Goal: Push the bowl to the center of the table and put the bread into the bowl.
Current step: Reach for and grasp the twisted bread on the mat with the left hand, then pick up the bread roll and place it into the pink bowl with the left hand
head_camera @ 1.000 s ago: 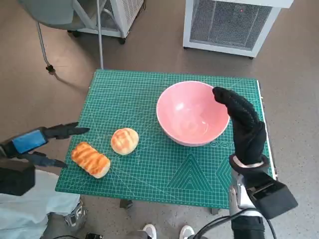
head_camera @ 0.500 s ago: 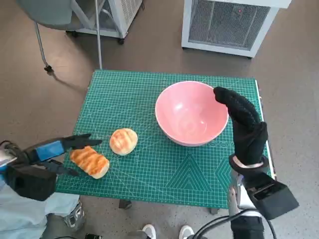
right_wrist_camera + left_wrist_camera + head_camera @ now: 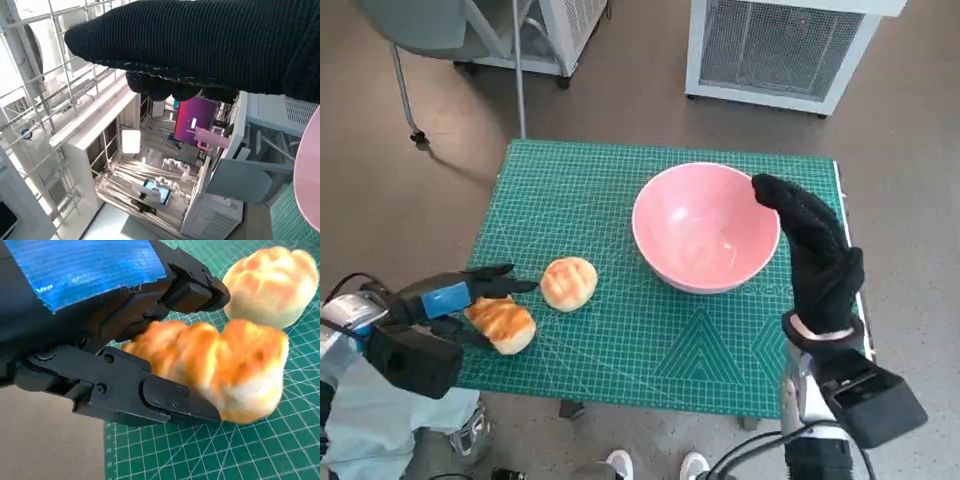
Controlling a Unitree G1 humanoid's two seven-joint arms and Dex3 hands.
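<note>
A pink bowl stands on the right half of the green mat; its edge also shows in the right wrist view. My right hand is held above and beside the bowl's right rim with its fingers curled and holds nothing; its glove shows in its own view. A long bread roll lies at the mat's front left corner, with a round bun just to its right. My left hand straddles the long roll, fingers spread on both sides of it. The round bun lies just beyond.
A white mesh-fronted unit stands on the floor behind the table, another white unit and a chair's leg at the back left. A person's shoes show under the table's front edge.
My left hand has moved in from the left edge and now has its fingers around the long roll. The bowl and the right hand have hardly moved.
</note>
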